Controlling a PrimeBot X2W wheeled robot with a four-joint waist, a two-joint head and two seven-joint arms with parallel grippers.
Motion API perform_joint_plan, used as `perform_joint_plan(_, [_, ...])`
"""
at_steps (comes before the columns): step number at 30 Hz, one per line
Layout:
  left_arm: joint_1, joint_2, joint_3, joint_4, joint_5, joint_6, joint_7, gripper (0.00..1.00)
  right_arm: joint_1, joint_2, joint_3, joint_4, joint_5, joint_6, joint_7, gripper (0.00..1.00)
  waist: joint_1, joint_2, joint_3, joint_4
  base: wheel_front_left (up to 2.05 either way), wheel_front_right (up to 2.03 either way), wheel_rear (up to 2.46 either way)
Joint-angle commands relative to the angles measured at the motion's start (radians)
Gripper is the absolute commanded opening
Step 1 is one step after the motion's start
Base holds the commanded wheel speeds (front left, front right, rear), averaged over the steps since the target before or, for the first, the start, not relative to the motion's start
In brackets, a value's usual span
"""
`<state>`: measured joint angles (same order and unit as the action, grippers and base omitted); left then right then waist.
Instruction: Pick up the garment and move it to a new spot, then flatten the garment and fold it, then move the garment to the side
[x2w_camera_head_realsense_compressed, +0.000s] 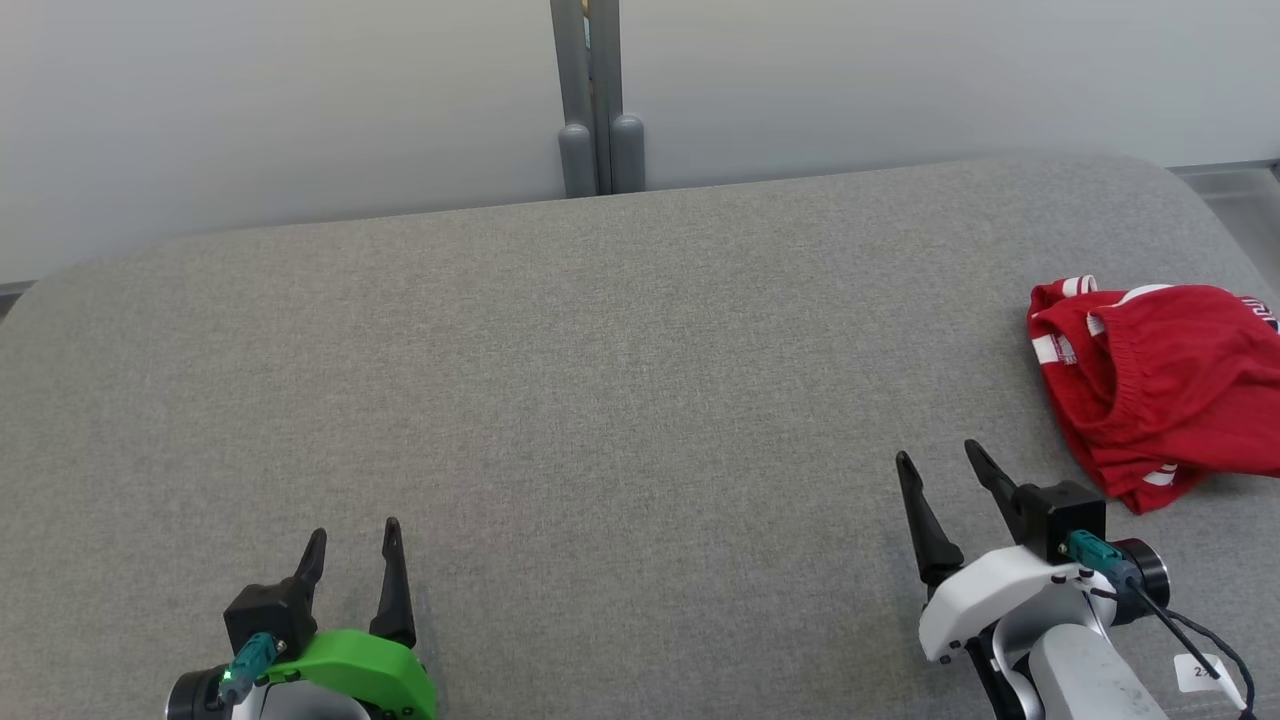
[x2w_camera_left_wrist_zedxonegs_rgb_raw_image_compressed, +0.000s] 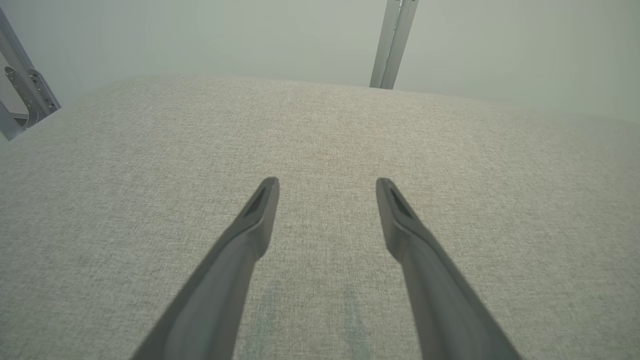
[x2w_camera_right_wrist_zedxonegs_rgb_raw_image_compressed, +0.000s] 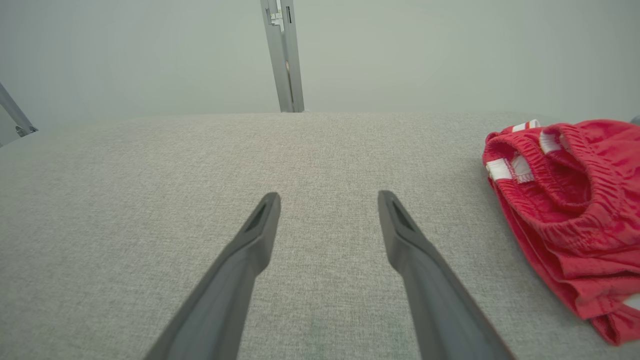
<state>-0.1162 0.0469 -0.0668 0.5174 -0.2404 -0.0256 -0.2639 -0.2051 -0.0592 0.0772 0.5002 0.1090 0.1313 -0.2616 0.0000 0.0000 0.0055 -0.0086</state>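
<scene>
Left pincer (x2w_camera_left_wrist_zedxonegs_rgb_raw_image_compressed: 327, 185), fingers spread and empty, above grey fabric surface (x2w_camera_left_wrist_zedxonegs_rgb_raw_image_compressed: 100, 200).

Grey woven fabric surface (x2w_camera_head_realsense_compressed: 600, 400) spans head view, far corners rounded at 10 and 2 o'clock, weave even

Pale plain wall (x2w_camera_head_realsense_compressed: 250, 100) behind it at 12 o'clock, matte, evenly lit

Grey metal post (x2w_camera_head_realsense_compressed: 588, 80) upright against wall at 12 o'clock; two rounded grey caps (x2w_camera_head_realsense_compressed: 600, 155) at its foot, just behind surface's far edge

Narrow grey strip (x2w_camera_head_realsense_compressed: 1235, 175) at 2 o'clock beyond surface; floor or ledge, cannot tell

Left wrist view: slanted metal bracket (x2w_camera_left_wrist_zedxonegs_rgb_raw_image_compressed: 27, 95) with bolt holes at 10 o'clock

Light soft, diffuse; shadows faint
</scene>
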Motion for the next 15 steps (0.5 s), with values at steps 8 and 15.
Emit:
perform_joint_plan(8, [-0.021, 0.003, 0.004, -0.017, 0.003, -0.008, 0.0, 1.0, -0.026, -0.005, 0.006, -0.012, 0.003, 0.0, -0.001, 1.0, 0.0, 0.0, 0.002, 0.0, 0.0, 0.0, 0.0])
perform_joint_plan(15, [-0.022, 0.004, 0.007, -0.017, 0.001, -0.015, 0.0, 1.0, -0.028, -0.006, 0.008, -0.012, 0.005, 0.0, -0.002, 1.0, 0.0, 0.0, 0.003, 0.0, 0.0, 0.0, 0.0])
